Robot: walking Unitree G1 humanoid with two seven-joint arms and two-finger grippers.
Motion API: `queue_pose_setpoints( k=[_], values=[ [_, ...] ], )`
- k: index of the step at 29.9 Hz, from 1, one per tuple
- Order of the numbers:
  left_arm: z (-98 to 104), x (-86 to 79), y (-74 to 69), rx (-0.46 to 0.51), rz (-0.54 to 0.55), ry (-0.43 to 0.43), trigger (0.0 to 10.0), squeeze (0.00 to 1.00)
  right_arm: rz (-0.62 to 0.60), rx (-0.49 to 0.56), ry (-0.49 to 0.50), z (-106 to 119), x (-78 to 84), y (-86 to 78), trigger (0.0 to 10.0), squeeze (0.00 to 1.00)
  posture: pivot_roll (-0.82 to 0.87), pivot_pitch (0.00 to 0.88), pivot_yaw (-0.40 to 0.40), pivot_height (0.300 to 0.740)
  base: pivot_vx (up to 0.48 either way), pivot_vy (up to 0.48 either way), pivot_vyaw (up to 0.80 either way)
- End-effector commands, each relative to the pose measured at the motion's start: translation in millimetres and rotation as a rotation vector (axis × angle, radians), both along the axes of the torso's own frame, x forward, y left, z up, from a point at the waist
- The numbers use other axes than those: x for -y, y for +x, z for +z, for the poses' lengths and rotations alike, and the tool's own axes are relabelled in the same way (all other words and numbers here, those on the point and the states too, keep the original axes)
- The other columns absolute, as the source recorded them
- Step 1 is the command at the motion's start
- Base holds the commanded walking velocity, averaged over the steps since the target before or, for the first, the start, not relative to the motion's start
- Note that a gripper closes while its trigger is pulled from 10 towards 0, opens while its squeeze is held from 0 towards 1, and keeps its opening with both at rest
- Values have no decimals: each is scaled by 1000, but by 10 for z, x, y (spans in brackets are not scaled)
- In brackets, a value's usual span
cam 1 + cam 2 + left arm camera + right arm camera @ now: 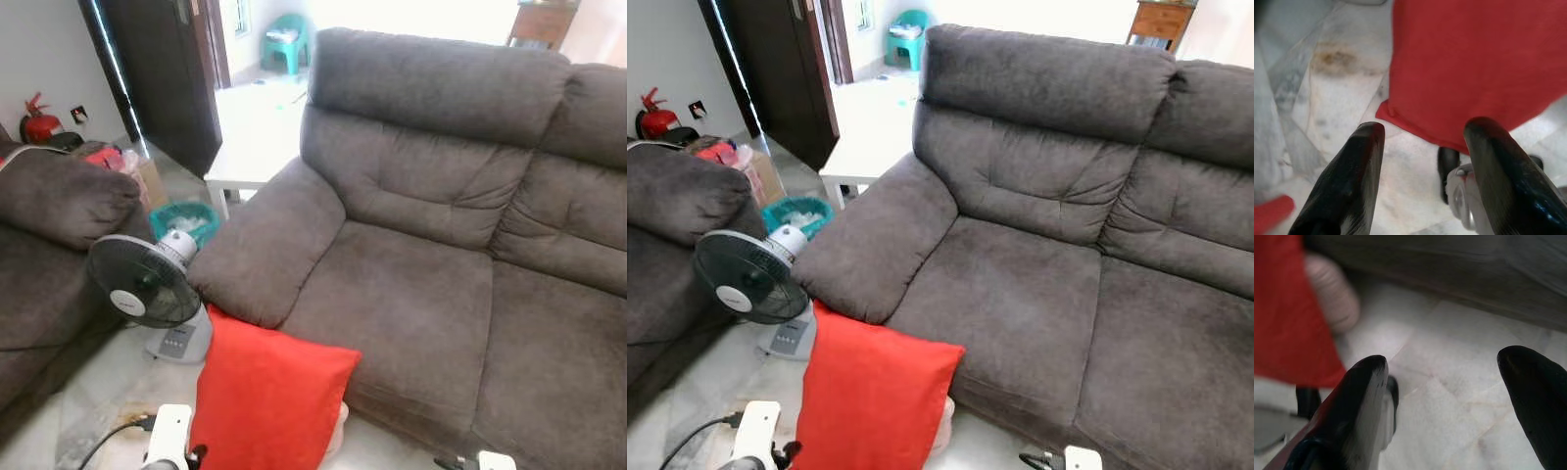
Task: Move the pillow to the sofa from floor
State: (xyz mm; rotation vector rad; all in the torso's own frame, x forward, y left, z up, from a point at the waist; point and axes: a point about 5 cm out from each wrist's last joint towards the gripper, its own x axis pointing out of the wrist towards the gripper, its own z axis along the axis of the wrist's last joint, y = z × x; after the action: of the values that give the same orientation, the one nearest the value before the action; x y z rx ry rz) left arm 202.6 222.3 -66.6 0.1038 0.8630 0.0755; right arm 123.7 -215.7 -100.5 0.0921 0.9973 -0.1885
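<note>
The red pillow (269,397) leans propped against the sofa (411,294) front at six o'clock, while both the left end effector (1422,161) and the right end effector (1449,396) hover spread wide above the floor (1327,88), seemingly ready to grasp.

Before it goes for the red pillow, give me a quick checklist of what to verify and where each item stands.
1. Red pillow on the floor, leaning against the sofa front: ok.
2. Left gripper open, near the pillow's corner: ok.
3. Right gripper open, over bare floor: ok.
4. Sofa seat free for the pillow: ok.
5. Fan close beside the pillow: not ok.
6. Pink thing behind the pillow: cannot tell.
</note>
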Motion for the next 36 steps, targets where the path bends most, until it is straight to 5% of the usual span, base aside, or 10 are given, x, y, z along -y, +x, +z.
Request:
queue_pose_setpoints(
  k=[1,20,36],
  values=[
    [-69,-42,-140,-48,23,2,10000,0,6,-12,-2,-12,-5,-34,10000,0,52,7,-30,740,0,0,800],
    [-60,-48,-128,-33,28,12,10000,0,4,-11,7,-12,-13,-28,10000,0,57,0,-29,740,0,0,800],
    [-59,-49,-131,-25,42,-1,10000,0,-21,3,24,-11,-24,-25,10000,0,60,0,-28,740,0,0,0]
  ],
)
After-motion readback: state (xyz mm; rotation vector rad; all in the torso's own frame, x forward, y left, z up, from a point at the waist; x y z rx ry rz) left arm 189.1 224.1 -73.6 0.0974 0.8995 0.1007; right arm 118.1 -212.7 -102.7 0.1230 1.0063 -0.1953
